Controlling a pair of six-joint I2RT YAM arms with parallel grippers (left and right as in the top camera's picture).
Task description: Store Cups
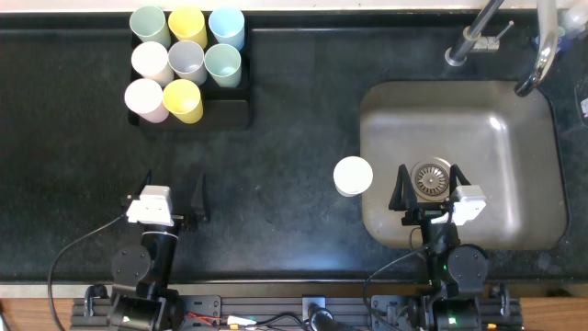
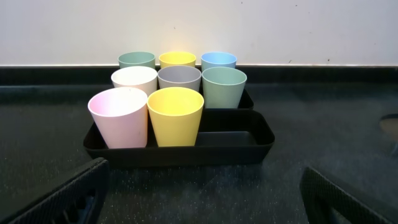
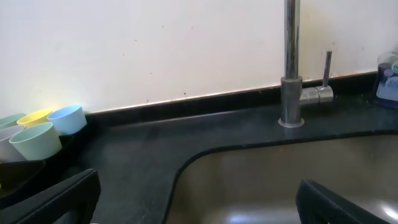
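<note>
A black tray point(image 1: 230, 115) at the back left of the counter holds several pastel cups point(image 1: 186, 59) standing upright; its front right corner point(image 2: 236, 140) is bare. A lone white cup point(image 1: 353, 176) stands on the counter right beside the sink's left rim. My left gripper point(image 1: 175, 188) is open near the front of the counter, well short of the tray, with nothing between its fingers point(image 2: 68, 196). Over the sink's front part hangs my right gripper point(image 1: 429, 184), open and empty, with the white cup just to its left.
The steel sink point(image 1: 514, 138) takes up the right side, drain point(image 1: 432, 178) under the right gripper. A tap point(image 3: 290, 68) rises behind it, and a bottle point(image 3: 388, 78) stands at the far right. Dark counter point(image 1: 285, 193) lies between tray and sink.
</note>
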